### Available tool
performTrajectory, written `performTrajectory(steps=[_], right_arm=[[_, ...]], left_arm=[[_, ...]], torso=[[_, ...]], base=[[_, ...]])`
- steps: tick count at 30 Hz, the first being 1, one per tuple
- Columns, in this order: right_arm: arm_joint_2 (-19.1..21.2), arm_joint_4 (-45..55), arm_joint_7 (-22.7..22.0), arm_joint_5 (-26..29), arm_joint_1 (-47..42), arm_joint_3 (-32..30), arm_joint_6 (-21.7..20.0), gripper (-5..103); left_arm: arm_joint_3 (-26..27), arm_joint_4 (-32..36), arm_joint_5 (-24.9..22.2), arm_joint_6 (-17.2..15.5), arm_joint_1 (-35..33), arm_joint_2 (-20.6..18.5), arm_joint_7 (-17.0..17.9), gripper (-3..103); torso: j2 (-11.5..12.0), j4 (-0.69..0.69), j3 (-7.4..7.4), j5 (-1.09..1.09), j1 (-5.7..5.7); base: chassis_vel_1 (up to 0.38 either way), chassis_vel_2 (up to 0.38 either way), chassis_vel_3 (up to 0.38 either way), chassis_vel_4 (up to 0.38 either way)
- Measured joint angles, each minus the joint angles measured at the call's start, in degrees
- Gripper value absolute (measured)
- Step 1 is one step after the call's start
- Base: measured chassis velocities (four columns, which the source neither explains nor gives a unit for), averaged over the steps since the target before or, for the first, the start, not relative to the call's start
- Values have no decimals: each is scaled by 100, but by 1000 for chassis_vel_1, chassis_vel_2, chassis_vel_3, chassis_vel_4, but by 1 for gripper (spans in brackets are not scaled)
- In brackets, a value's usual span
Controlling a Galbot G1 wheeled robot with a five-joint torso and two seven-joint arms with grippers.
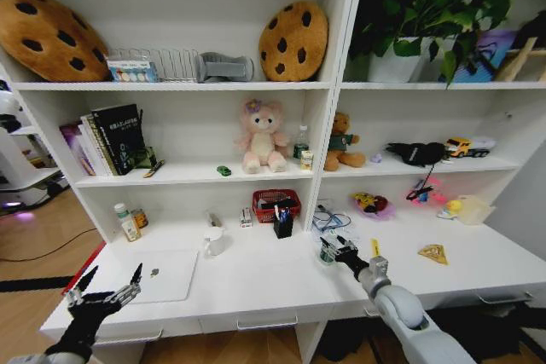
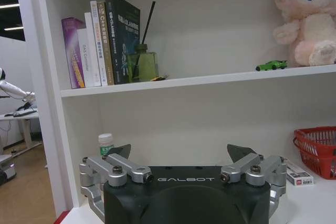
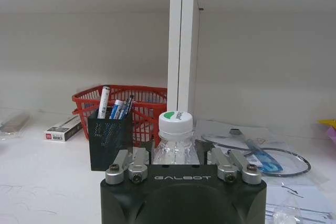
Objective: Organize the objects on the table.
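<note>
The right hand (image 3: 176, 157) is closing snugly around a small clear bottle (image 3: 175, 139) with a white, green-marked cap, standing upright on the table (image 1: 256, 283) just in front of the shelf divider. Just beside it, a black pen holder (image 3: 109, 139) is carrying blue and dark pens, with a red basket (image 3: 140, 101) behind. The left hand (image 1: 109, 286) is hanging wide open and empty at the table's front-left corner, next to the laptop (image 1: 164, 275).
</note>
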State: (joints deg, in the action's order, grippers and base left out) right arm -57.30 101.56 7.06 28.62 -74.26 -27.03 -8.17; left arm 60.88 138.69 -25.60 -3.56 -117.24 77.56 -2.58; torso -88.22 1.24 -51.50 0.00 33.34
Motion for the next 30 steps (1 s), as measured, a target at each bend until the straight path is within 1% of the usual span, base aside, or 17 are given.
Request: performTrajectory(steps=[2,3,5,6,7,15,18,20,22,23,24,25,26,27,28,29,30], right_arm=[[0,0,-2,2,8,1,4,37],[0,0,-2,2,8,1,4,37],[-5,20,-3,2,-19,-2,7,29],[-5,20,-3,2,-19,-2,7,29],[-7,32,-3,2,-33,-9,9,26],[-12,279,-11,60,-209,-204,0,26],[9,491,-13,105,-348,-348,-9,26],[-5,792,-68,137,-566,-558,-45,26],[-131,1137,-159,139,-879,-805,-77,26],[-131,1137,-159,139,-879,-805,-77,26],[-238,1406,-196,138,-1139,-977,-92,26],[-238,1406,-196,138,-1139,-977,-92,26],[-335,1657,-217,132,-1408,-1139,-92,26],[-509,2036,-215,110,-1893,-1399,-74,26],[-592,2171,-188,99,-2098,-1510,-52,26],[-592,2171,-188,99,-2098,-1510,-52,26],[-770,2369,-103,73,-2464,-1705,6,26]], left_arm=[[0,0,0,0,0,0,0,100],[0,0,0,0,0,0,0,100],[0,0,0,0,0,0,0,100],[0,0,0,0,0,0,0,100],[0,0,0,0,0,0,0,100],[0,0,0,0,0,0,0,100],[0,0,0,0,0,0,0,100],[0,0,0,0,0,0,0,100],[0,0,0,0,0,0,0,100],[0,0,0,0,0,0,0,100],[0,0,0,0,0,0,-1,100],[0,0,0,0,0,0,-1,100],[-1,0,0,0,0,0,-1,100],[0,0,0,0,0,0,0,100],[-1,0,0,0,0,0,0,100],[-1,0,0,0,0,0,0,100],[0,0,0,0,0,0,1,100]], torso=[[0,0,0,0,0],[0,0,0,0,0],[0,0,0,0,0],[0,0,0,0,0],[0,0,0,0,0],[0,0,0,1,0],[0,0,0,0,0],[0,-1,0,0,0],[0,-1,0,0,0],[0,-1,0,0,0],[0,0,0,1,0],[0,0,0,1,0],[0,-1,0,0,0],[0,-1,1,-1,0],[0,-1,1,-1,0],[0,-1,1,-1,0],[0,1,1,-1,0]], base=[[0,0,0,0],[0,0,0,0],[0,0,0,0],[0,0,0,0],[0,0,0,0],[0,0,0,0],[0,0,0,0],[0,0,0,0],[0,0,0,0],[0,0,0,0],[0,0,0,0],[0,0,0,0],[0,0,0,0],[0,0,0,0],[0,0,0,0],[0,0,0,0],[0,0,0,0]])
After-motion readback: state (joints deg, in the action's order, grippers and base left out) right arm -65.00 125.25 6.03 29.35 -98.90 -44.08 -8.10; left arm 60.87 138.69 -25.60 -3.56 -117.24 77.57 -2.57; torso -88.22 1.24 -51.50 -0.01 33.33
